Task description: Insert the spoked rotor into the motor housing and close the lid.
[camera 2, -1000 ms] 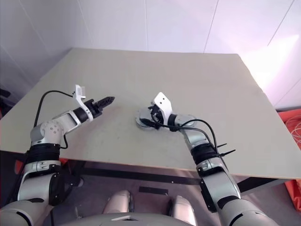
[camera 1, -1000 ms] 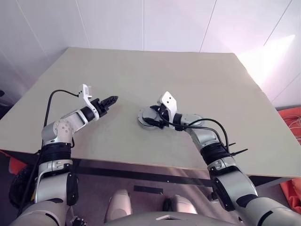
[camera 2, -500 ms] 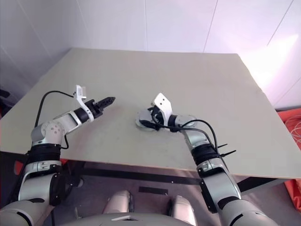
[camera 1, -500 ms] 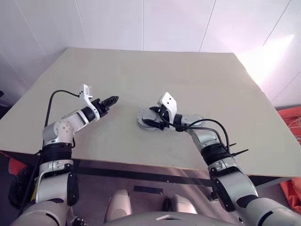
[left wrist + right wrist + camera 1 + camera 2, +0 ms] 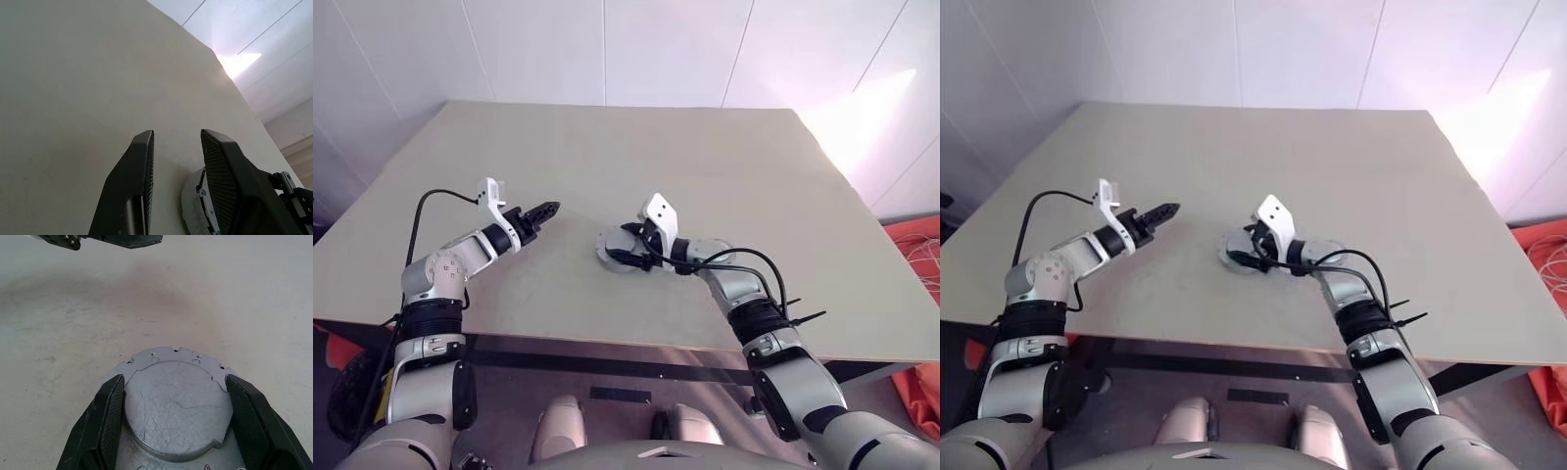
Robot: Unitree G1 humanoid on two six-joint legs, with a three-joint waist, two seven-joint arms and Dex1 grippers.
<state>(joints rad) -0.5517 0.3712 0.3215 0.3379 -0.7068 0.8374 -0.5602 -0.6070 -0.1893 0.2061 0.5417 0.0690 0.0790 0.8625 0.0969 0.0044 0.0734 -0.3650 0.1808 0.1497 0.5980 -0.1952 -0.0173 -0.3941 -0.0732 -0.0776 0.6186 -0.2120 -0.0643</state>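
Note:
The motor housing point(image 5: 176, 404) lies flat on the table as a plain grey puck on a notched flange point(image 5: 607, 247). The scratched grey face on top looks like the lid point(image 5: 171, 382), lying flat and shut. The spoked rotor is hidden. My right gripper point(image 5: 176, 379) reaches in low from the right. Its two fingers press against opposite sides of the raised puck, so it is shut on it point(image 5: 615, 255). My left gripper point(image 5: 544, 209) hovers above the table to the left of the housing. It points past the far side of the housing, and its fingers point(image 5: 142, 161) are apart with nothing between them.
The beige table point(image 5: 636, 157) stretches bare behind and to both sides of the housing. Its front edge point(image 5: 607, 343) runs just below my arms. White wall panels stand behind the far edge. The housing's rim point(image 5: 191, 208) shows past my left fingers.
Neither arm nor the housing has moved. The whole picture has shifted slightly.

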